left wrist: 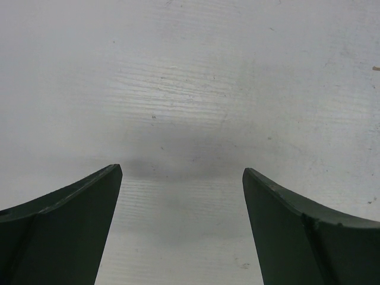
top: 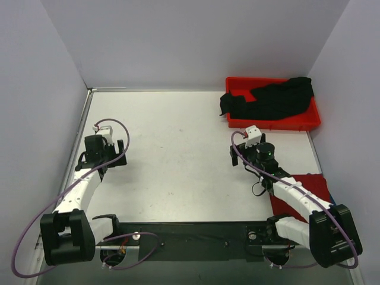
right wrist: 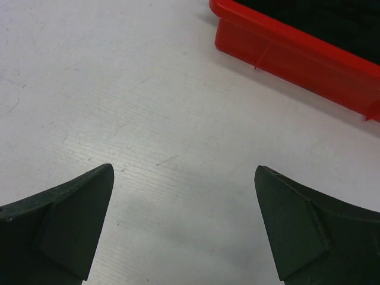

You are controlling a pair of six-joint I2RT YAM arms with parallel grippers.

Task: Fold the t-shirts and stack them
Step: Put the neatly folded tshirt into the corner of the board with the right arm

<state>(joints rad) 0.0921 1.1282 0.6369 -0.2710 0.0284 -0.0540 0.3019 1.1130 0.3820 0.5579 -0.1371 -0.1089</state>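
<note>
Left end effector (left wrist: 181,172) and right end effector (right wrist: 184,169) hover wide open and empty above the white counter (top: 178,148), likely readying to fetch the crumpled black cloth t-shirt (top: 273,98) heaped in the rigid red plastic tray (top: 270,124).

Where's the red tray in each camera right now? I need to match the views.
Top external: red tray at the far right corner, black t-shirt lying in it.
Left wrist: not in it; only bare table under the open left pincer.
Right wrist: tray in the upper right corner, beyond the open right pincer.
Shared landmark: the white table.
</note>
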